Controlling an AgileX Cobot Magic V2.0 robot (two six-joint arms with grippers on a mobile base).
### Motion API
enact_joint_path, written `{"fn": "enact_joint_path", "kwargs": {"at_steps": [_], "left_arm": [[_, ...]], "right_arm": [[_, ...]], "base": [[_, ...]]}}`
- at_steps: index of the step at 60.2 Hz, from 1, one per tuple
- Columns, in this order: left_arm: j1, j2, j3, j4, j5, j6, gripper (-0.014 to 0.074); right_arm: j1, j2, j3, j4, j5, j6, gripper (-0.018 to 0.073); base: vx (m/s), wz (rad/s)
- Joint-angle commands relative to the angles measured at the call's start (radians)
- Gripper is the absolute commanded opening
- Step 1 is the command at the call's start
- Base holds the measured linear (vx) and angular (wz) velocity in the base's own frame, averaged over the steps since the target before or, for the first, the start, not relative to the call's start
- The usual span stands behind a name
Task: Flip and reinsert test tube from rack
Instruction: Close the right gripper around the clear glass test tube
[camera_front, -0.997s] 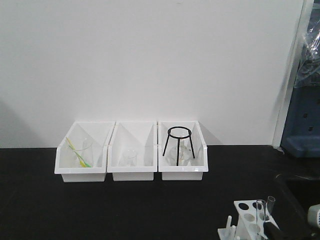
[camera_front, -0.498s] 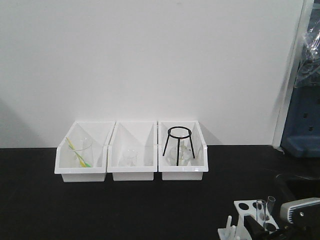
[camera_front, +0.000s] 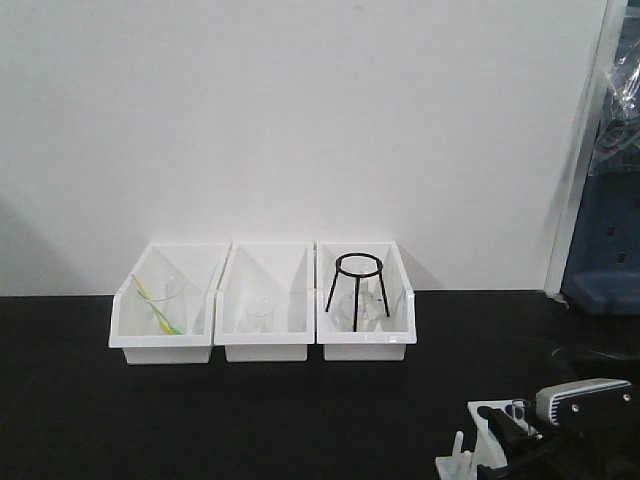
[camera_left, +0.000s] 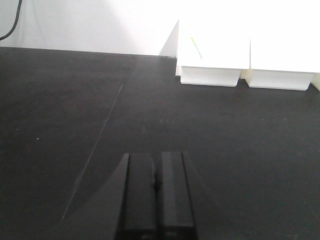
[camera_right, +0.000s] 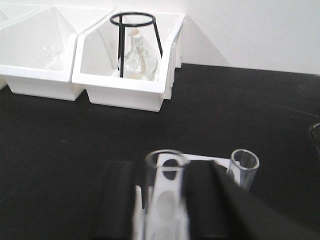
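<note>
Flanking the glass tube (camera_right: 164, 210), right tool (camera_right: 160, 170) is showing no clear grip; light, slippery, fragile, pinch below rim

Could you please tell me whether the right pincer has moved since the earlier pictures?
Yes; the right pincer has moved left, onto the rack.

No legible txt, labels, brands or nos. in any of my views. Front cam: rack (camera_front: 483, 437) at 5 o'clock is plain white, bins (camera_front: 265, 350) at 9 o'clock are plain white too, and the blue unit (camera_front: 605, 255) at 3 o'clock is too blurry to read. L and R wrist cams: no markings I can read.
</note>
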Motion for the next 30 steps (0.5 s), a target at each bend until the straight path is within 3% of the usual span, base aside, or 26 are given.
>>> {"fn": "enact_joint_path", "kwargs": {"at_steps": [1, 5, 21, 30], "left_arm": [[-0.007, -0.011, 0.002, -0.005, -0.079, 0.0, -0.0006], [-0.007, -0.011, 0.002, -0.005, -0.079, 0.0, -0.0006], [-0.007, -0.011, 0.002, -0.005, -0.079, 0.0, -0.0006], [-0.007, -0.011, 0.002, -0.005, -0.079, 0.0, -0.0006]], "right_arm": [[0.001, -0.026, -0.027, -0.003, -0.096, -0.008, 0.0082], [0.001, -0.026, -0.027, -0.006, -0.095, -0.011, -0.0016], [0.001, -0.091, -0.027, -0.007, -0.08, -0.039, -0.0012], [0.001, -0.194, -0.071, -0.008, 0.049, -0.048, -0.0012]], "base": [[0.0, 0.0], [0.0, 0.0], [0.0, 0.0], [0.0, 0.0]]}}
